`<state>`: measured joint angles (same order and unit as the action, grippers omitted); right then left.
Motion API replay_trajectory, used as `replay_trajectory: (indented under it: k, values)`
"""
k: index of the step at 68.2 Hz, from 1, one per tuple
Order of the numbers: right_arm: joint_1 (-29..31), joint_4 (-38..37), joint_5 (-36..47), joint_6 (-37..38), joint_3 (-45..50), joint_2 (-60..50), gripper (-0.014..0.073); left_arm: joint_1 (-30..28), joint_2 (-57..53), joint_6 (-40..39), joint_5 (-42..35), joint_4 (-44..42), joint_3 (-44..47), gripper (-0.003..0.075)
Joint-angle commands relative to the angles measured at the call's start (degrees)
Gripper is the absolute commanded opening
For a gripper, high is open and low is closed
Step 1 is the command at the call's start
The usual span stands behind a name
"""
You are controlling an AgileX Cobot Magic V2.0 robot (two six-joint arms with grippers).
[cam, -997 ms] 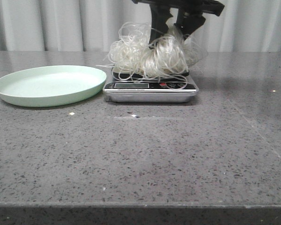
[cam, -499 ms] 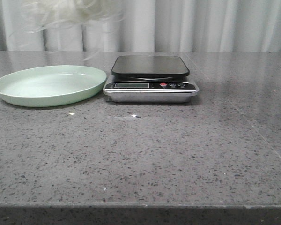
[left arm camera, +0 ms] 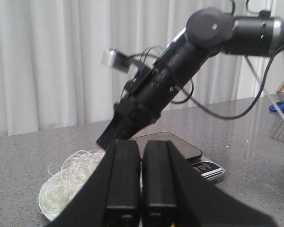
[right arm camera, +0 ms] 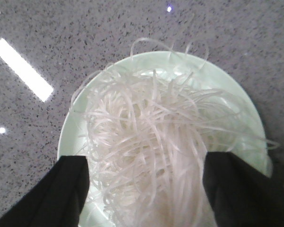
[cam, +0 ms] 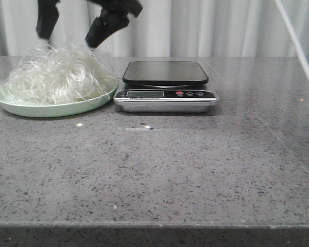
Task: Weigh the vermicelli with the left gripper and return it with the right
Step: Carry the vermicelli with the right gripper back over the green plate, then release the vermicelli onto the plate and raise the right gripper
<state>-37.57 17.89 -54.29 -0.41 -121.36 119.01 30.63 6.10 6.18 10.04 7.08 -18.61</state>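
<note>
The vermicelli lies as a fluffy whitish heap in the pale green plate at the left of the table. My right gripper hangs just above the heap, open and empty, with one finger on each side. In the right wrist view the strands fill the plate between the wide-apart fingers of the right gripper. My left gripper is shut and empty, off the table, and is out of the front view. From it I see the heap and the right arm.
A digital kitchen scale with a bare black platform stands just right of the plate; it also shows in the left wrist view. A thin white line crosses the upper right of the front view. Grey curtains hang behind the table.
The vermicelli was lifted off the scale, carried left, and now lies in the green plate. The right gripper has opened above it. The scale platform is bare.
</note>
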Motion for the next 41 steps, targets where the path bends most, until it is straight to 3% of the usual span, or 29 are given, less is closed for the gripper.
replay_trajectory:
  k: [1,18,41]
  values:
    - [2.4,-0.2,1.6,-0.6,-1.8,-8.4,0.0598,0.4,0.7,0.1,-4.7,0.1,-1.5,0.0127]
    - [5.7,-6.4,5.6,-0.6,5.6,-20.6,0.0598,0.4,0.7,0.1,-4.6,0.1,-1.5,0.0127]
    - [6.0,-9.2,23.5,-0.6,44.6,-46.4,0.0598,0.4,0.7,0.1,-4.4,0.1,-1.5,0.0127]
